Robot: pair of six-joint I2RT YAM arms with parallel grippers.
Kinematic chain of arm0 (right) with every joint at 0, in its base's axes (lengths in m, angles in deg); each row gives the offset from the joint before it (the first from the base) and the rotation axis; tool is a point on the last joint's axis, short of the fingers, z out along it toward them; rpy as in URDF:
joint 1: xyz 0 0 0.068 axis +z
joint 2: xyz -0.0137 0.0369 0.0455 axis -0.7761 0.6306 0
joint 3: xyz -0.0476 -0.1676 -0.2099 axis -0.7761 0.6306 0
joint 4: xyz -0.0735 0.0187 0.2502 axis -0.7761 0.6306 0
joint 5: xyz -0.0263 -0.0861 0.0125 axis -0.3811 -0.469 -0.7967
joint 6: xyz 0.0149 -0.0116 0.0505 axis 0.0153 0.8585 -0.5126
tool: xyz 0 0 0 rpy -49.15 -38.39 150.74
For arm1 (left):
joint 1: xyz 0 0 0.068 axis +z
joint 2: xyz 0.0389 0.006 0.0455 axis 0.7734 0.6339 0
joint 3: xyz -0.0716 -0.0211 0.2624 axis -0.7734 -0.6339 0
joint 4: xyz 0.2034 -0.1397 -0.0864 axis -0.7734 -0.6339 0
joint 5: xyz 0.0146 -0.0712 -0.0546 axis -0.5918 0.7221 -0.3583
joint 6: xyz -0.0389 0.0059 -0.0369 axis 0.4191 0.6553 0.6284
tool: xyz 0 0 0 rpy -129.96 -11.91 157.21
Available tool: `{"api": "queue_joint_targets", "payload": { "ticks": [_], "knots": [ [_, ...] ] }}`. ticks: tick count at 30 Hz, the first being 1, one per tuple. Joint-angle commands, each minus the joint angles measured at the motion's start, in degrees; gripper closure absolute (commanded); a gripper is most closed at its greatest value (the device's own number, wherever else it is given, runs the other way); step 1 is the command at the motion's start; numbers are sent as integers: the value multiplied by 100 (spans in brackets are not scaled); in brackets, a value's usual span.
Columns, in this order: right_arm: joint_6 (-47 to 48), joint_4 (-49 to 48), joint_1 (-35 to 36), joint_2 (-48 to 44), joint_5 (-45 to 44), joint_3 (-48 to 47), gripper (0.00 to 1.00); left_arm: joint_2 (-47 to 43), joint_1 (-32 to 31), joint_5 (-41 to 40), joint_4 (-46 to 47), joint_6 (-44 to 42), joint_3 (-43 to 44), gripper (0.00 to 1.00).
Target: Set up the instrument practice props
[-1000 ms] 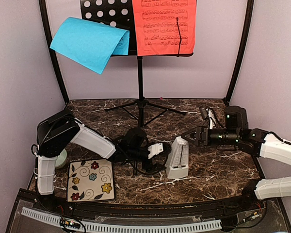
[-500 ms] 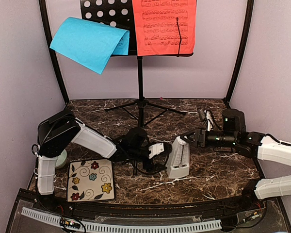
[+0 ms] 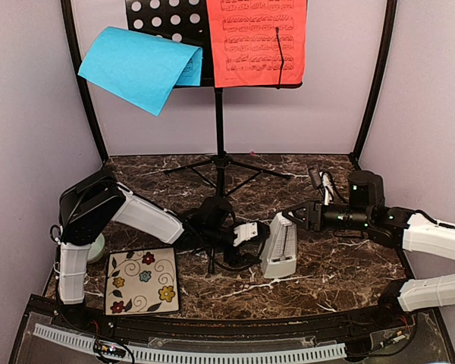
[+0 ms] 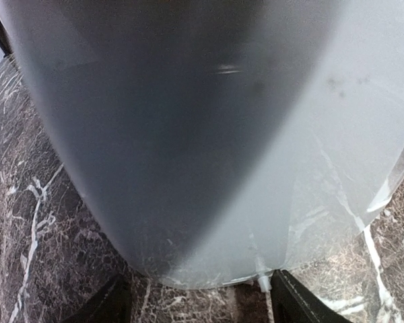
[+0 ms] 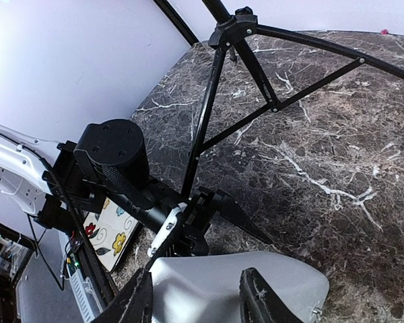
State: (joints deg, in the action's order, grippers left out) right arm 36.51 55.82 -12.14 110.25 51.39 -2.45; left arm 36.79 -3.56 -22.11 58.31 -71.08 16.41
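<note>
I stand at the near edge and see the music stand [image 3: 219, 121] upright at the back centre of the counter [image 3: 341, 265]; the red sheet [image 3: 255, 42] lies flat on its desk at the top of the frame, while the blue sheet [image 3: 136, 67] droops off the desk's left side, curled and only partly supported. The metronome [image 3: 279, 246] stands upright low in the middle of the frame, in front of the tripod legs [image 3: 193, 164], and both arms converge on it.

The left gripper [image 3: 248, 232] sits just beside the metronome's left face with its jaws spread; in the left wrist view the pale body fills the frame and 1 dark fingertip [image 4: 111, 304] shows at each lower corner. The right gripper [image 3: 294, 215] reaches the metronome's top from the right, part open and closing; its fingers [image 5: 254, 296] stand apart with the grey body showing between and below them; whether any pad touches, I cannot tell.

My judgement is that the metronome is about to be picked up or nudged into place; the danger is 2 grippers working 1 tall, narrow thing from opposite sides; a push high on its tip could topple it. The left arm lies close to the tripod legs; a knock there could rock the stand and shake the blue sheet loose. The floral tile [image 3: 142, 280] lies at lower left, well apart.
</note>
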Motion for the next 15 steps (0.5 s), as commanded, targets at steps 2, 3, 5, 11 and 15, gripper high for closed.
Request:
{"api": "queue_joint_targets", "payload": {
  "ticks": [2, 3, 5, 11, 15],
  "knots": [
    [161, 486, 35, 122, -169, 253, 56, -10, -10, 115, -30, -150, 170, 29],
    [161, 490, 35, 115, -163, 252, 56, -6, -10, 102, -20, -156, 172, 30],
    [177, 499, 35, 120, -142, 257, 56, -6, -10, 84, -29, -169, 177, 30],
    [207, 518, 35, 100, -115, 274, 57, 1, -10, 43, -35, -218, 182, 34],
    [223, 470, 44, 88, -93, 311, 57, 12, -10, 22, -79, -278, 177, 36]
  ]
}}
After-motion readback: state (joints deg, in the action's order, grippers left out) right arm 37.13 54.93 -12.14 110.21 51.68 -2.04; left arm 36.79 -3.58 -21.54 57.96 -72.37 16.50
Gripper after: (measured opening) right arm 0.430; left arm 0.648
